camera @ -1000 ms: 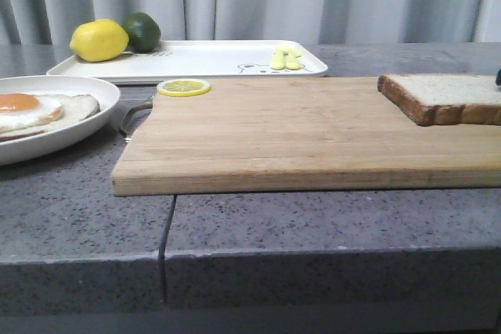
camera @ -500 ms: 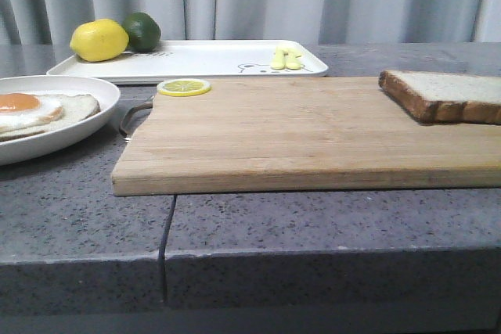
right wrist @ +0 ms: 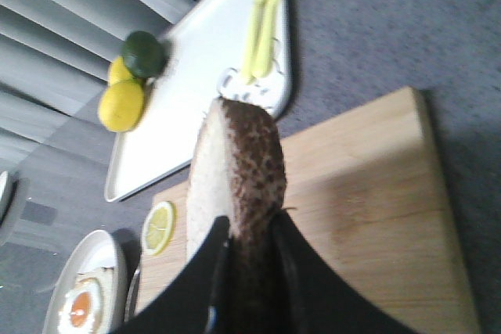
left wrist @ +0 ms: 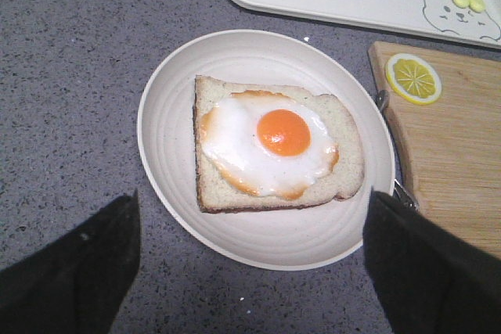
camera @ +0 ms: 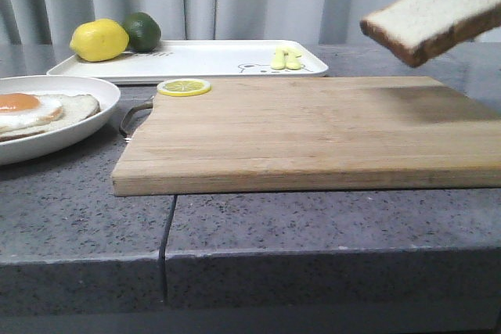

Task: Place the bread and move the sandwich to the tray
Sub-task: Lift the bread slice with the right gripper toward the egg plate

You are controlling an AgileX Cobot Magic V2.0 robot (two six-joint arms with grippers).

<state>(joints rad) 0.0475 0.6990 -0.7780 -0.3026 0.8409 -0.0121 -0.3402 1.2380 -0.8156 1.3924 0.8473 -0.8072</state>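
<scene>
Your right fingers (right wrist: 249,271) are clenched on the bread (camera: 432,12), pinching it across its thickness at one crust edge. In the front view the slice hangs in the air at about 2 o'clock, well above the far right corner of the board (camera: 305,131), and it is tilted, the free end lower. It touches nothing.

The sandwich base (left wrist: 274,146) waits on the plate (left wrist: 168,115) at about 9 o'clock of the board: one slice with a fried egg on top, the yolk near the middle. Your left fingers (left wrist: 250,263) are released, one on each side of the plate's near rim, not touching it.

I judge the bread to be light and soft. It can bend or tear at the place where you pinch it, so do not squeeze more, and move it slowly because the free end may swing. Lay it flat on the egg, with crust over crust. The egg looks smooth, so the top slice may slide when you let go.

For the move to the tray (camera: 203,60) at 12 o'clock, I think it is better to hold the plate by its rim, not the sandwich. The plate is stiff but probably slippery. On the tray a lemon (camera: 99,40), a lime (camera: 142,30) and yellow cutlery (camera: 286,58) take the ends; the middle looks free.
</scene>
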